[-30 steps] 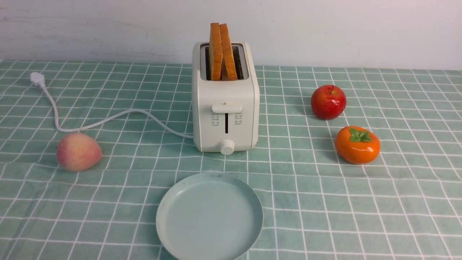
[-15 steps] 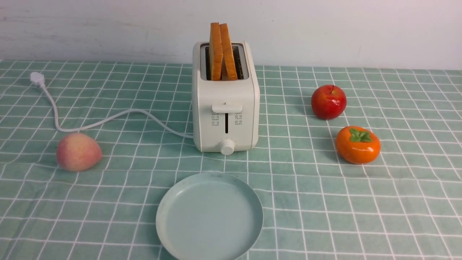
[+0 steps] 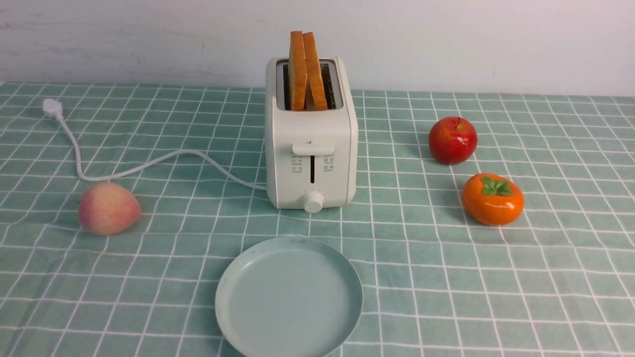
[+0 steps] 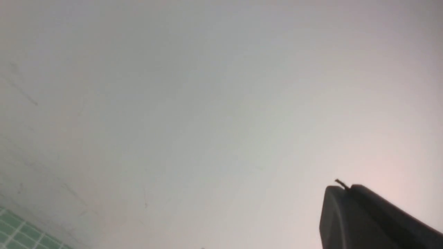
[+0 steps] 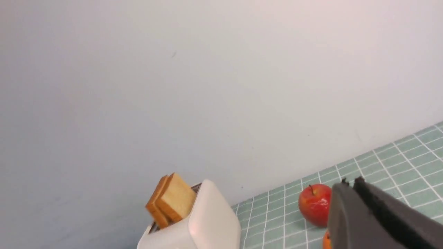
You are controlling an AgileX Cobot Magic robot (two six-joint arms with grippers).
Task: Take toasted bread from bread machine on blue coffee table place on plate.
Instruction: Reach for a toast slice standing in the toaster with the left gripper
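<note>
Two slices of toasted bread (image 3: 306,69) (image 5: 172,200) stand upright in the slots of the cream-white bread machine (image 3: 311,148) (image 5: 199,224) at the middle back of the blue coffee table (image 3: 446,277). The pale blue-green plate (image 3: 288,297) lies bare in front of it, near the table's front edge. Neither arm shows in the front view. In the left wrist view my left gripper (image 4: 342,188) is shut on nothing and faces the bare wall. My right gripper (image 5: 351,182) is shut on nothing, held above the table, to the right of the bread machine.
A peach (image 3: 109,208) lies left of the bread machine, beside its white cord (image 3: 149,166) and plug (image 3: 51,107). A red apple (image 3: 452,140) (image 5: 314,204) and an orange persimmon (image 3: 492,199) sit to the right. A white wall (image 3: 446,39) backs the table.
None in the front view: bread, bread machine, plate and fruit stand as they did one second ago, and no arm has come into it.
</note>
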